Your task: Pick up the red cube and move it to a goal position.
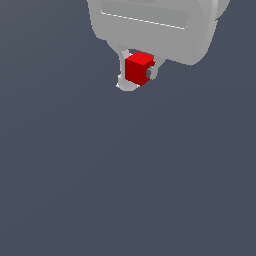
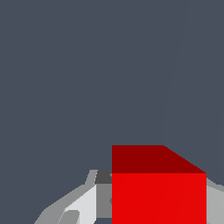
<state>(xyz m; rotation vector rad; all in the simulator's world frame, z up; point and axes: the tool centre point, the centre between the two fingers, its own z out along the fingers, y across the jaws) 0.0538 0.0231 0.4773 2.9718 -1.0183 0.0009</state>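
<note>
You can see the red cube (image 1: 138, 68) sitting right between the two fingers of the gripper (image 1: 137, 75); the fingers press on it from both sides, so the gripper is pinching the cube; in the exterior view the big white gripper body is above the cube; in the wrist view the red cube (image 2: 159, 197) fills the space by one pale finger (image 2: 83, 205); its faces are flat and plain, and you can read no words or marks on the cube or gripper; all around is a plain dark grey surface (image 1: 125, 190).
</note>
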